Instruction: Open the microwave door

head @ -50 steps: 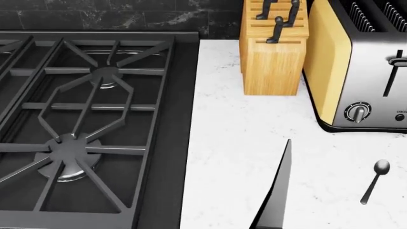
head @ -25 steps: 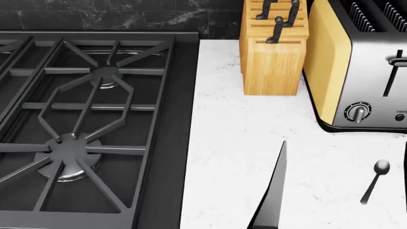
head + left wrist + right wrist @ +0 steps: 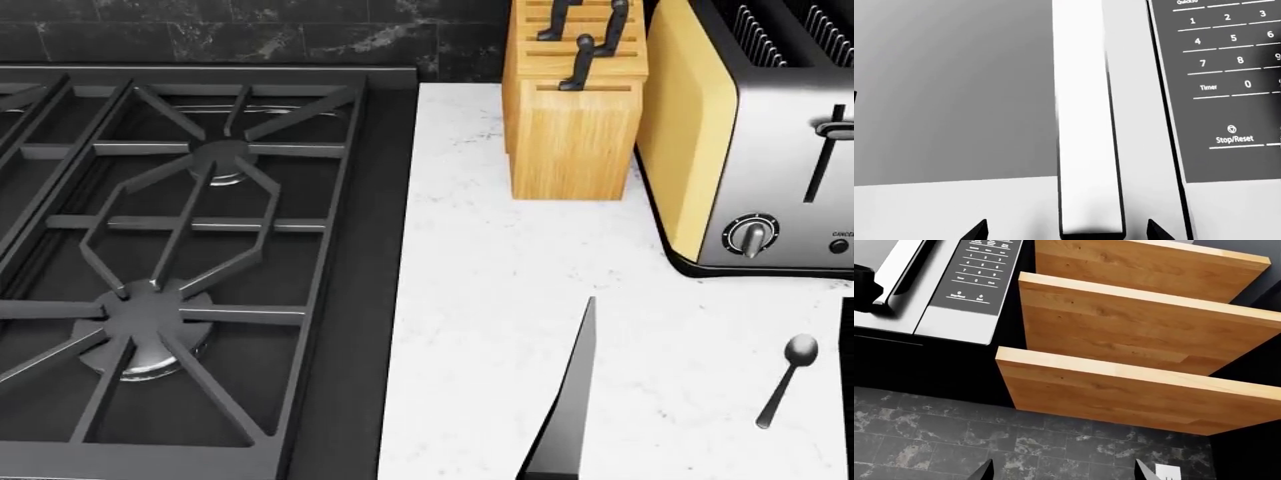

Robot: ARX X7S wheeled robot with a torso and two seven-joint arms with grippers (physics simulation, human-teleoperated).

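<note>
The left wrist view sits close to the microwave door [image 3: 954, 100], with its grey window and pale frame. The long silver handle [image 3: 1084, 125] runs along the door beside the keypad [image 3: 1227, 75]. My left gripper [image 3: 1067, 231] is open, one fingertip on each side of the handle's end, with a gap to both. The right wrist view shows the microwave [image 3: 941, 315] from farther off, with a dark piece of my left gripper [image 3: 862, 282] at its handle [image 3: 901, 270]. My right gripper [image 3: 1064, 471] is open and empty, facing dark wall tiles. I cannot tell whether the door is ajar.
Wooden shelves [image 3: 1141, 325] hang beside the microwave. The head view shows a gas stove [image 3: 174, 260], a white counter [image 3: 494, 300] with a knife block [image 3: 574, 110], a toaster [image 3: 761, 140] and a spoon [image 3: 787, 380]. A thin dark wedge [image 3: 571, 410] rises from the bottom edge.
In the head view the thin dark wedge has shifted slightly left, and a dark strip has come in at the right edge. Stove, counter and objects have not moved.
</note>
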